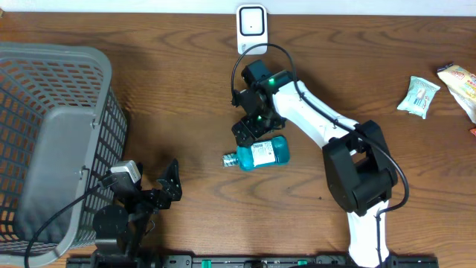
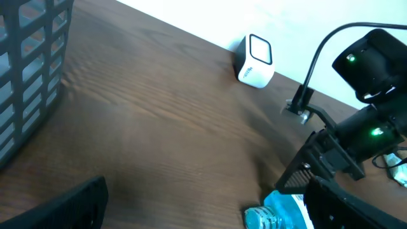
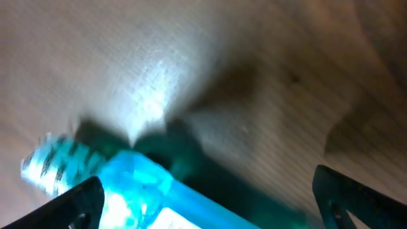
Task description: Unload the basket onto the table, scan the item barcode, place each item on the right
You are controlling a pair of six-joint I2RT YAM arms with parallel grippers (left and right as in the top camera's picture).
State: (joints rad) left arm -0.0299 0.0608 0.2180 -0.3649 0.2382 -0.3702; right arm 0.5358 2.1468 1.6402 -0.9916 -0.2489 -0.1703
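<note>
The blue mouthwash bottle (image 1: 258, 154) lies on its side mid-table (image 1: 186, 89), cap toward 9 o'clock, with the white barcode scanner (image 1: 251, 28) at its 12 o'clock. The right gripper (image 1: 249, 132) is right over the bottle's 12 o'clock edge, jaws spread wide and gripping nothing. The left gripper (image 1: 169, 182), at 7 o'clock, is likewise spread and empty.

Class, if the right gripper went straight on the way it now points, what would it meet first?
Most likely the blue bottle, lying on the table right under the right gripper; the blur leaves depth uncertain.
</note>
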